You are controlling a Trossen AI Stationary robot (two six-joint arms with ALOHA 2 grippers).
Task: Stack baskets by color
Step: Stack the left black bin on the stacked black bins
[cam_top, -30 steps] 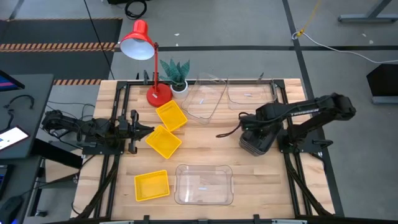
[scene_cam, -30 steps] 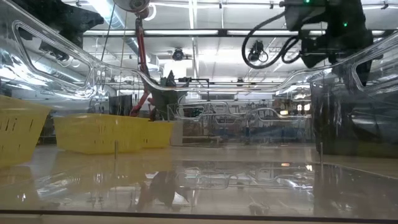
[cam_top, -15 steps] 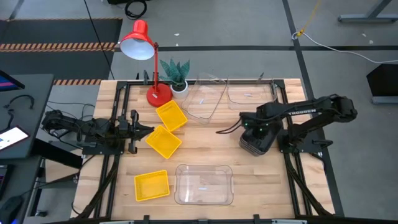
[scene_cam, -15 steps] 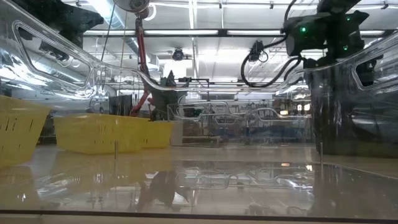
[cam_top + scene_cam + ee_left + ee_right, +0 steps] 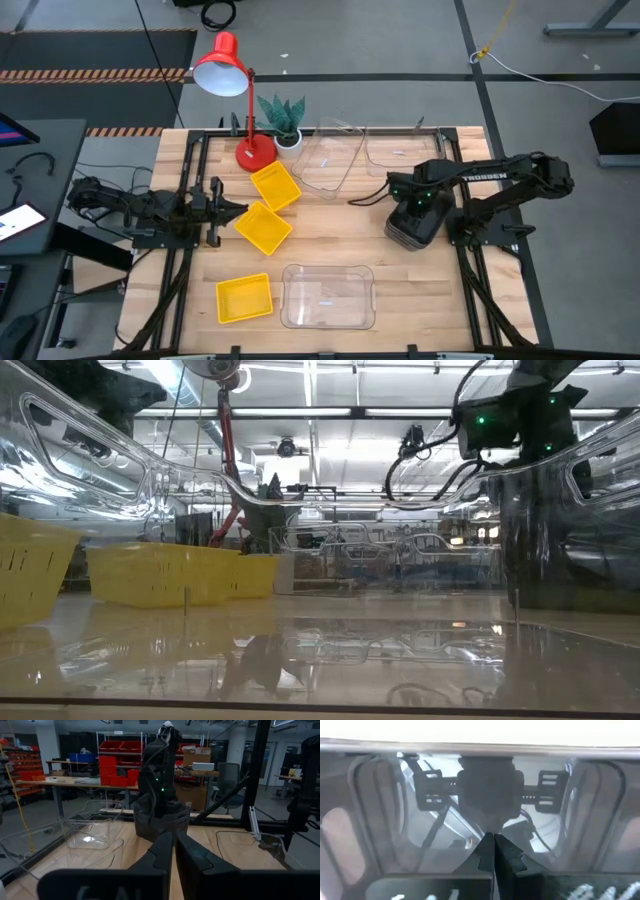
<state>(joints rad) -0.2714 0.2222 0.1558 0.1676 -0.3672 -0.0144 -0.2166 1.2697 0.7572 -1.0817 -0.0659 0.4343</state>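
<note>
A stack of dark grey baskets (image 5: 404, 236) stands at the table's right. My right gripper (image 5: 493, 846) points down into the top one, fingers shut with nothing between them. Three yellow baskets (image 5: 275, 186) (image 5: 263, 227) (image 5: 244, 298) lie singly at the left. One clear basket (image 5: 328, 296) sits at the near edge. A second clear basket (image 5: 330, 160) leans tilted at the far edge, with a third (image 5: 400, 152) beside it. My left gripper (image 5: 173, 851) waits shut and level at the table's left, beside the middle yellow basket. My right gripper comes from above, pointing down into the top dark grey basket. Its shut fingertips (image 5: 490, 840) meet their own mirror image on the glossy floor (image 5: 445, 835). I cannot tell whether they touch it.
A red desk lamp (image 5: 232, 80) and a small potted plant (image 5: 284, 118) stand at the far left. Black frame rails (image 5: 190, 180) run along both sides of the table. Bare wood lies in the middle between the yellow baskets and the grey stack.
My right gripper has come down over the dark grey stack and swung a little across it. The baskets lie as they were.
</note>
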